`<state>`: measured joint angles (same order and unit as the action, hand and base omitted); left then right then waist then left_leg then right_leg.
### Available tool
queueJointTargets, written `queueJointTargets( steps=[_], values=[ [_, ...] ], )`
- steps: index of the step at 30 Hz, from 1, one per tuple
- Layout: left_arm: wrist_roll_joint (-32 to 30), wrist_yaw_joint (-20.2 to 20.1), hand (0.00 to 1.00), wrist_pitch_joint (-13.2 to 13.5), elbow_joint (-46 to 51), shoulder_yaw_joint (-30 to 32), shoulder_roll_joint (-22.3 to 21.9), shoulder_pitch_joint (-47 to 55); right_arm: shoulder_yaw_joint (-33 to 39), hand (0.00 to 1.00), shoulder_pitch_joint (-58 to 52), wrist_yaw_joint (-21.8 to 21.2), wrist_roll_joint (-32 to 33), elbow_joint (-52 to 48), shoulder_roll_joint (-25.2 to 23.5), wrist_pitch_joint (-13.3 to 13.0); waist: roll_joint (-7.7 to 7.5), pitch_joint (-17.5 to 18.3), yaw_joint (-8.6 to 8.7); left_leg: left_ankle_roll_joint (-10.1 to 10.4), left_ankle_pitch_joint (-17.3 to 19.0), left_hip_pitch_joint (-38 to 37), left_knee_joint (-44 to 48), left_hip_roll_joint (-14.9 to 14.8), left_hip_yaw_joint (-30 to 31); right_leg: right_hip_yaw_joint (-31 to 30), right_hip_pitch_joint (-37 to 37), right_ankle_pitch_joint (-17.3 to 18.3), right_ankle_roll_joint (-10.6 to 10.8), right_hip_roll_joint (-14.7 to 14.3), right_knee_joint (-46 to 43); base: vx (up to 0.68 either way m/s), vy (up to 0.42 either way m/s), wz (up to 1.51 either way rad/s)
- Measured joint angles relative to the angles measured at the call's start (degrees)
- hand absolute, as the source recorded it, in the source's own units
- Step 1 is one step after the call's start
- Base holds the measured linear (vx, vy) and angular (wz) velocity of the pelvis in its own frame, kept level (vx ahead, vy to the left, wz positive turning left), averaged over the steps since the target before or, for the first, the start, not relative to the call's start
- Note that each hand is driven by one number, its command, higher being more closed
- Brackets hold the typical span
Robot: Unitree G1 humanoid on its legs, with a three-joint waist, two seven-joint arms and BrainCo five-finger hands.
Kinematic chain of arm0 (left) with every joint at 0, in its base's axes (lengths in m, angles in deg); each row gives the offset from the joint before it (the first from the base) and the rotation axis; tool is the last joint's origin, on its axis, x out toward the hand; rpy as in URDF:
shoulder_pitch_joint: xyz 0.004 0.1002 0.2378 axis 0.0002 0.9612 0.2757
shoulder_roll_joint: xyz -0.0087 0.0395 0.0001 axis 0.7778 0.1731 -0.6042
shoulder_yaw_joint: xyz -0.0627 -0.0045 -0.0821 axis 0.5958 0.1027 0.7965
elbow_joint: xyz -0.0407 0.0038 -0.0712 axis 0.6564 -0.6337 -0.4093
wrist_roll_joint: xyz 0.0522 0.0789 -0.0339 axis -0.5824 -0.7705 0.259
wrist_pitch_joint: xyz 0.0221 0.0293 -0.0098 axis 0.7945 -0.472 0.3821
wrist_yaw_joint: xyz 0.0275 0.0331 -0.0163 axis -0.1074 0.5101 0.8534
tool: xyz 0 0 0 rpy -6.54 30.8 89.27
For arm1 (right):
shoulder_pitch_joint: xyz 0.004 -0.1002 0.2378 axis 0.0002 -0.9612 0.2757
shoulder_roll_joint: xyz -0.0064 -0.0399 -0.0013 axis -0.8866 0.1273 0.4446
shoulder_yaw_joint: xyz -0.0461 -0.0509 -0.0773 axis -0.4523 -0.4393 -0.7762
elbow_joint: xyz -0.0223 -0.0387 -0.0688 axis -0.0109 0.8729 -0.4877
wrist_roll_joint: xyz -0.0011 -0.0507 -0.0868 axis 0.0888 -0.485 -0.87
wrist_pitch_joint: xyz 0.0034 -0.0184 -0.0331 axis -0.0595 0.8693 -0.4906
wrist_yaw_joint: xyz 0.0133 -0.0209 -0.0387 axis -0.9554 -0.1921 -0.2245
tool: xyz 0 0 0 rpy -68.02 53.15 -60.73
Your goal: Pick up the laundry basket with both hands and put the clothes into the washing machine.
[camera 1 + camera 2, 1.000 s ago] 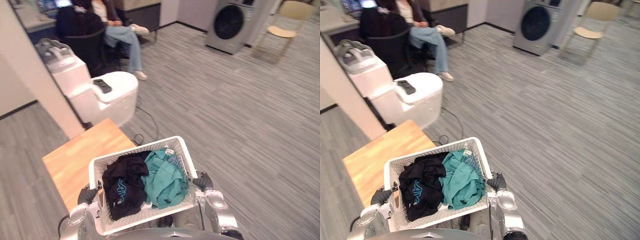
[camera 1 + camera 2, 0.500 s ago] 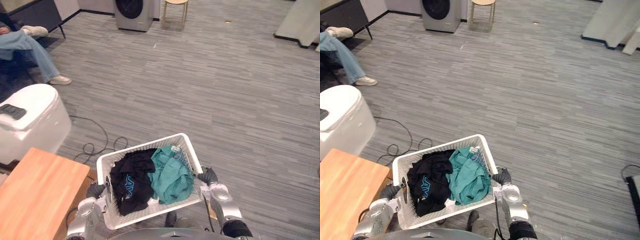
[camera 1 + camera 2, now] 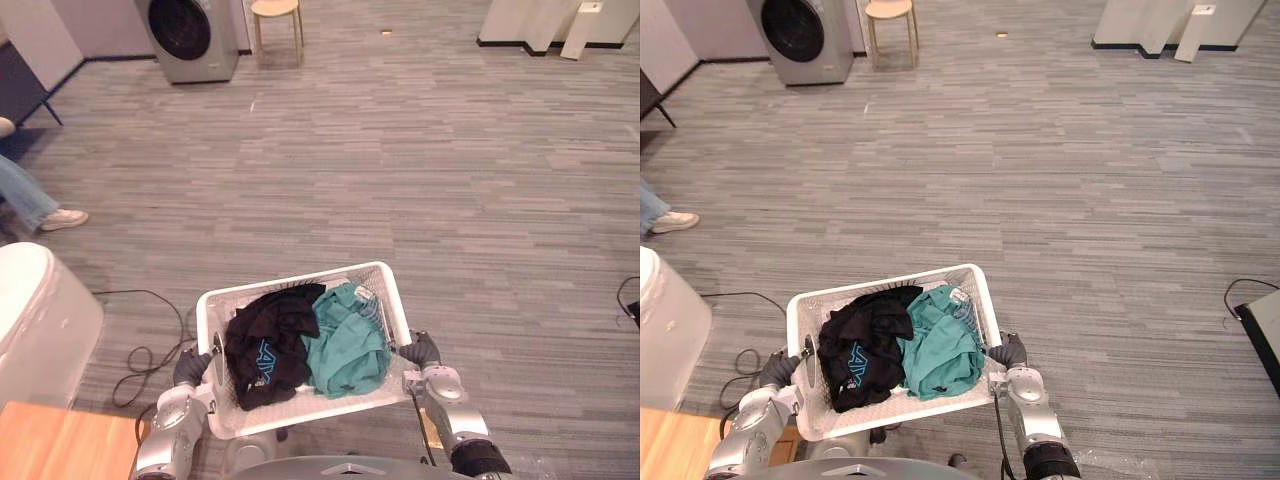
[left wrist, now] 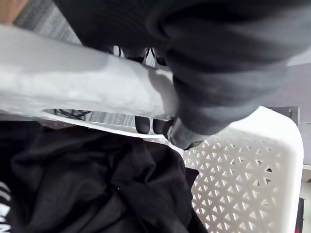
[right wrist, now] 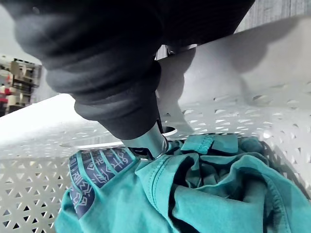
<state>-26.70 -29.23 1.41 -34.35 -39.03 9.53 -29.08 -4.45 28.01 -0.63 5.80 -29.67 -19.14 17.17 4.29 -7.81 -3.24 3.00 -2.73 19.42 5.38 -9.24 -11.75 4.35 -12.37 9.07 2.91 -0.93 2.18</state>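
Observation:
A white perforated laundry basket [image 3: 300, 284] hangs low in front of me above the floor. My left hand [image 3: 190, 368] is curled round its left rim and my right hand [image 3: 425, 352] round its right rim. Inside lie a black garment [image 3: 262, 340] on the left and a teal garment [image 3: 348, 345] on the right. Dark fingertips [image 4: 144, 125] hook under the basket's rim [image 4: 73, 82] over the black cloth [image 4: 97, 184] in the left wrist view. My right hand [image 5: 112, 73] grips the basket wall [image 5: 233, 87] above the teal cloth [image 5: 194, 194]. The grey washing machine [image 3: 190, 35] stands far off at the upper left, its round dark door closed.
A wooden chair [image 3: 276, 20] stands right of the washing machine. A white appliance [image 3: 35, 320] and a wooden table corner [image 3: 60, 440] are at my lower left. A person's shoe [image 3: 62, 218] rests at the left edge. Grey plank floor [image 3: 420, 180] stretches ahead.
The whole view has swung round: the table, white appliance and seated person slid off to the left, and the washing machine now sits upper left. Both hands still hold the basket.

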Motion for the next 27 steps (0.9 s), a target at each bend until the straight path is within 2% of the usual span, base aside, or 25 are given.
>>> queueJointTargets(
  steps=[1,2,3,4,5,6,7,8,9,11,13,14,15,16,17,18,19,20,21,22,23,24,25,26,27],
  values=[
    [0.0,0.0,1.0,-0.2,-0.1,0.7,0.0,0.2,0.0,1.0,0.2,0.0,0.0,-0.1,-0.5,-0.1,-1.37,0.9,-0.08,-1.8,-3.0,-0.4,2.8,1.2,-2.9,-1.1,0.5,2.9,1.7,3.0,-2.5,0.62,0.314,-0.52],
    [0.0,0.0,1.0,-0.2,-0.1,1.1,0.1,-0.2,0.3,1.0,0.4,-0.1,-0.1,0.0,-1.0,-0.2,-3.31,1.1,-0.06,-2.6,-2.4,0.0,6.9,2.5,-5.5,-1.9,2.2,6.6,4.2,6.2,-8.8,0.61,0.305,-0.5],
    [0.0,0.0,1.0,-0.2,-0.4,1.3,0.1,-0.4,0.7,1.0,0.4,-0.1,-0.1,0.0,-1.5,-0.2,-3.99,1.1,-0.04,-4.7,-0.3,-0.1,8.8,3.4,-6.2,-2.0,4.1,7.9,5.9,7.7,-14.0,0.62,0.347,-0.37],
    [0.0,0.0,1.0,-0.5,-1.0,1.8,0.0,-0.8,1.8,1.0,0.0,-0.1,-0.3,0.0,-2.1,0.0,-4.69,0.9,-0.06,-5.4,3.3,-1.8,11.3,5.1,-7.6,-2.0,8.8,8.2,6.6,11.0,-27.2,0.43,0.268,-0.26],
    [0.0,0.0,1.0,-0.9,-1.0,1.9,-0.1,-0.6,2.4,1.0,-0.5,-0.2,-0.8,-0.1,-2.6,0.1,-5.61,0.7,-0.07,-6.1,6.0,-4.2,12.1,7.0,-8.9,-1.7,12.7,5.9,5.4,13.5,-39.1,0.66,0.415,-0.02],
    [0.0,0.0,1.0,-1.5,-1.6,1.7,0.2,-0.6,2.9,1.0,-1.9,-0.2,-1.1,-0.1,-3.6,0.1,-6.62,0.0,1.12,-7.9,9.1,-9.7,11.9,10.3,-8.5,0.2,17.0,-3.1,0.7,18.3,-55.3,0.44,0.267,0.13],
    [0.0,0.0,1.0,-1.7,-1.6,1.6,0.4,-0.5,3.2,1.0,-2.3,-0.2,-1.1,-0.1,-3.8,0.1,-6.7,-0.1,1.33,-8.1,9.7,-10.9,11.8,10.9,-8.3,0.8,17.7,-3.9,0.0,19.0,-57.9,0.56,0.301,0.38],
    [0.0,0.0,1.0,-1.9,-1.7,0.4,1.2,-0.5,3.9,1.0,-3.7,-0.2,-1.1,-0.1,-4.3,0.1,-6.45,-1.0,1.88,-8.4,12.1,-15.8,11.1,12.1,-6.7,2.4,19.6,-3.7,-0.5,19.5,-66.4,0.56,0.219,0.41],
    [0.0,0.0,1.0,-2.2,-2.2,-1.1,1.9,-0.4,4.2,1.0,-5.5,-0.3,-1.0,-0.5,-4.4,0.1,-4.89,-1.5,2.19,-8.5,13.8,-20.8,8.5,12.2,-4.8,5.0,22.9,-0.5,-1.2,17.1,-69.0,0.56,0.219,0.41],
    [-0.1,0.0,1.0,-2.6,-2.7,-2.4,2.8,-0.5,5.0,1.0,-6.5,-0.3,-1.0,-0.7,-4.9,0.1,-4.49,-1.9,3.43,-8.7,14.4,-24.8,5.1,12.4,-2.3,8.0,27.7,2.7,-1.1,14.2,-65.8,0.6,0.136,0.59],
    [-0.1,0.0,1.0,-2.7,-4.0,-3.3,3.6,-1.1,7.0,1.0,-6.9,-0.4,-0.2,-3.9,-6.4,-0.3,-4.52,-2.4,4.77,-7.9,15.0,-28.4,2.0,12.6,-0.2,10.7,32.9,3.8,-0.4,11.3,-53.7,0.62,0.061,0.72],
    [-0.1,0.0,1.0,-2.7,-4.4,-3.8,3.9,-2.3,7.2,1.0,-6.4,-0.6,-0.3,-5.5,-6.0,-0.2,-4.67,-3.0,5.15,-7.3,15.8,-31.2,0.3,12.9,1.3,12.4,34.8,2.1,-0.6,10.3,-41.4,0.63,-0.015,0.75],
    [-0.1,-0.1,1.0,-2.7,-4.4,-4.5,4.0,-3.5,8.7,1.0,-6.2,-0.9,-0.2,-5.4,-6.2,-0.1,-4.9,-3.0,5.22,-6.7,16.3,-34.5,-2.3,13.1,3.1,13.8,34.9,-3.9,0.7,9.4,-24.1,0.66,-0.04,0.82],
    [-0.2,-0.2,1.0,-2.7,-4.4,-5.0,4.1,-4.0,8.9,1.0,-6.3,-0.8,-0.1,-5.4,-6.5,-0.1,-5.31,-2.9,5.29,-6.5,16.5,-36.2,-3.9,13.6,3.9,14.4,34.8,-7.0,1.9,9.3,-15.4,0.7,-0.097,0.84],
    [-1.7,-0.2,1.0,-2.1,-4.4,-5.2,4.6,-4.6,9.3,1.0,-6.2,-0.7,0.0,-5.9,-6.8,-0.4,-6.68,-3.0,5.61,-4.4,18.4,-40.4,-6.7,14.9,5.2,14.6,37.3,-9.1,2.8,10.8,-8.7,0.57,-0.109,0.6],
    [-2.4,-0.2,1.0,-1.8,-4.5,-5.2,4.5,-4.5,9.2,1.0,-6.2,-0.7,0.0,-6.6,-6.7,-0.5,-6.47,-2.9,5.99,-3.7,19.8,-42.1,-6.7,14.4,5.6,14.1,37.8,-9.4,2.1,10.6,-9.2,0.94,-0.187,0.7],
    [-3.8,-0.2,1.0,-1.6,-4.5,-5.2,3.8,-3.8,8.7,1.0,-7.1,-0.6,-0.1,-7.4,-6.5,-0.3,-5.44,-2.0,6.81,-1.1,22.2,-44.8,-4.4,12.8,5.7,13.2,37.4,-13.1,-2.2,10.1,-12.5,0.84,-0.168,0.49],
    [-4.5,-0.2,1.0,-1.4,-4.5,-5.2,3.2,-3.6,9.3,1.0,-7.0,0.0,-0.1,-7.1,-6.4,-0.2,-4.14,-1.9,7.05,-0.1,22.9,-44.4,0.7,10.9,5.0,12.2,37.4,-16.9,-4.7,9.3,-16.2,0.86,-0.188,0.49],
    [-4.7,-0.2,1.0,-1.5,-4.5,-5.3,2.8,-3.7,9.8,1.0,-7.0,0.0,-0.1,-7.2,-6.3,-0.2,-3.28,-1.6,7.12,0.1,23.0,-42.7,6.4,9.6,5.0,11.6,37.1,-18.3,-6.2,8.6,-18.0,0.68,-0.226,0.48],
    [-5.1,-0.2,1.0,-1.6,-4.4,-5.5,1.5,-4.0,10.9,1.0,-7.2,0.0,0.0,-7.2,-5.9,-0.1,-0.11,-1.9,7.91,1.5,21.4,-36.8,22.4,5.1,4.6,13.3,34.8,-17.6,-6.8,7.1,-20.0,0.81,-0.309,0.49],
    [-5.6,-0.2,1.0,-1.7,-4.5,-5.7,0.1,-3.9,12.1,1.0,-7.3,0.0,0.1,-7.2,-5.0,0.0,3.58,-2.5,8.06,2.4,10.5,-28.8,40.8,-1.4,3.2,15.2,31.0,-13.6,-7.1,3.8,-20.0,0.8,-0.313,0.34],
    [-5.8,-0.2,1.0,-1.9,-4.5,-5.8,-0.3,-3.6,12.2,1.0,-7.6,0.0,0.1,-7.2,-4.9,0.2,4.51,-2.8,7.68,2.9,0.9,-25.1,49.1,-4.8,2.4,15.2,29.0,-12.0,-6.9,2.2,-19.8,0.79,-0.261,-0.23],
    [-5.9,-0.2,1.0,-2.5,-4.9,-6.1,-0.4,-2.9,12.1,1.0,-7.7,0.1,0.6,-7.3,-4.6,0.6,5.45,-4.3,6.25,0.6,-0.9,-19.9,63.8,-10.2,0.2,14.5,23.4,-9.3,-7.9,-0.4,-19.0,0.92,-0.263,-0.51],
    [-5.8,-0.2,1.0,-2.1,-4.8,-6.1,-0.7,-2.9,12.1,1.0,-8.4,0.3,1.4,-7.2,-4.3,1.0,4.18,-5.9,5.49,-3.4,2.3,-15.7,72.0,-11.8,-1.2,13.4,17.4,-6.2,-8.4,-1.2,-18.0,0.9,-0.241,-0.48],
    [-5.9,-0.4,1.0,-1.7,-4.4,-6.3,-0.5,-3.3,12.1,1.0,-8.9,0.4,2.2,-7.2,-4.3,1.1,3.27,-6.3,5.2,-4.0,3.9,-13.4,72.6,-11.1,-1.3,13.4,15.0,-5.2,-8.5,-0.7,-17.2,0.72,-0.181,-0.25]
  ],
)
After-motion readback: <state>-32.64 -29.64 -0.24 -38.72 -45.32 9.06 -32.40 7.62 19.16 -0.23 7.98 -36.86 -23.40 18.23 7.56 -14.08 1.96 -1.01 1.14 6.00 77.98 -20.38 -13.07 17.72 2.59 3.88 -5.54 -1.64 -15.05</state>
